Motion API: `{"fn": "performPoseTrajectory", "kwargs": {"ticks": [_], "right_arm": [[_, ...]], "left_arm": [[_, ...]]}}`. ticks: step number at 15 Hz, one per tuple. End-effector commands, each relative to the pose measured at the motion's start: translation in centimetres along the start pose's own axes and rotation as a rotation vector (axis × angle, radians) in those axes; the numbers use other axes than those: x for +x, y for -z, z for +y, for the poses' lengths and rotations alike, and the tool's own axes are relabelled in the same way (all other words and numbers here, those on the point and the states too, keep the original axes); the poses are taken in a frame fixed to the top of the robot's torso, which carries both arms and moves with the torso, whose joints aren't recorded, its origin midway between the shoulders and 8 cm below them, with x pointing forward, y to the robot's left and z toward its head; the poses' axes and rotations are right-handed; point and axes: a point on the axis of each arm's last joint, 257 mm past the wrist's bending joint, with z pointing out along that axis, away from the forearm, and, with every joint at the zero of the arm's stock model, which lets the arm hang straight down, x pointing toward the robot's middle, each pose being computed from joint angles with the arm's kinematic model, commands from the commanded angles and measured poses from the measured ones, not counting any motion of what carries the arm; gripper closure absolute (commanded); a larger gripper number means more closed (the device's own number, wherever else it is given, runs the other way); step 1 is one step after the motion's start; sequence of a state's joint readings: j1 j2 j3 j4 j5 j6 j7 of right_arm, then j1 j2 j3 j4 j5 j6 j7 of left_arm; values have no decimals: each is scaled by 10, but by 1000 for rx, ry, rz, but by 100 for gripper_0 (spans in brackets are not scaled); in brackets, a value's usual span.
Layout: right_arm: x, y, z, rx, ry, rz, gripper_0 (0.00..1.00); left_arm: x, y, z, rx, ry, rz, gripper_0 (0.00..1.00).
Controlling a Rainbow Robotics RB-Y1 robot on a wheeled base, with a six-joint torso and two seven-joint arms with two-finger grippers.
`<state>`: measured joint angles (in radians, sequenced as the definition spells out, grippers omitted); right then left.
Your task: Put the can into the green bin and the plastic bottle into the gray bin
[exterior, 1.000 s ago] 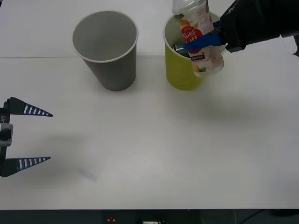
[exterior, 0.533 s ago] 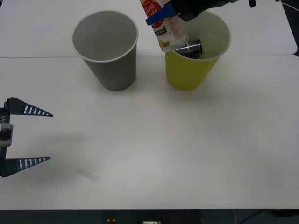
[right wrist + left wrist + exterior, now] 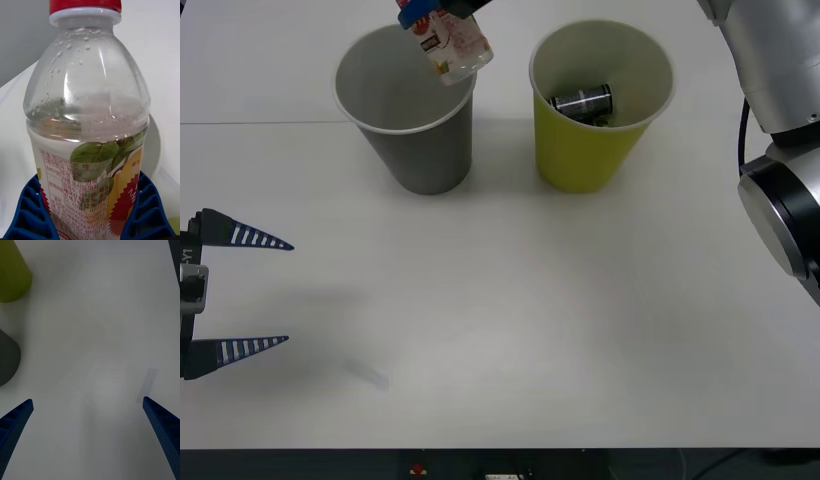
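White counter (image 3: 510, 330) is stretching under both arms, the left hand (image 3: 235, 295) waiting spread and idle above its left side. Farther off, the right hand (image 3: 90, 210) is clenching the plastic bottle (image 3: 452, 42), tilted over the gray bin (image 3: 406, 105) beneath it. Released off-centre, it could catch the rim and tip the bin. Beside it, the can (image 3: 582, 102) is lying inside the green bin (image 3: 600, 100).

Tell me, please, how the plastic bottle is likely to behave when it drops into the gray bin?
The plastic bottle, held in the right gripper, looks empty apart from droplets, so it is probably light. Its thin clear wall may flex. Landing off-centre, it could rock the tall gray bin, though probably not tip it.
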<state>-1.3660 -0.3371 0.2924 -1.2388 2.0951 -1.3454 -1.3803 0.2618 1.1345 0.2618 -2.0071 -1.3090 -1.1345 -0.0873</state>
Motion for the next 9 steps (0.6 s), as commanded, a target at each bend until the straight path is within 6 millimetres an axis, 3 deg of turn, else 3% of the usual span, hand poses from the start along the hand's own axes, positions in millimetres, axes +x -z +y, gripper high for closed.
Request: {"fn": "performPoseTrajectory", "kwargs": {"ticks": [1,4,8,9], "right_arm": [[-9,-30,1,25,9,-32,100],[-13,-56,3,51,27,-74,100],[-14,-60,4,53,30,-83,99],[-14,-60,4,52,27,-84,84]], "left_arm": [[0,0,0,0,0,0,0],[0,0,0,0,0,0,0],[0,0,0,0,0,0,0],[0,0,0,0,0,0,0]]}}
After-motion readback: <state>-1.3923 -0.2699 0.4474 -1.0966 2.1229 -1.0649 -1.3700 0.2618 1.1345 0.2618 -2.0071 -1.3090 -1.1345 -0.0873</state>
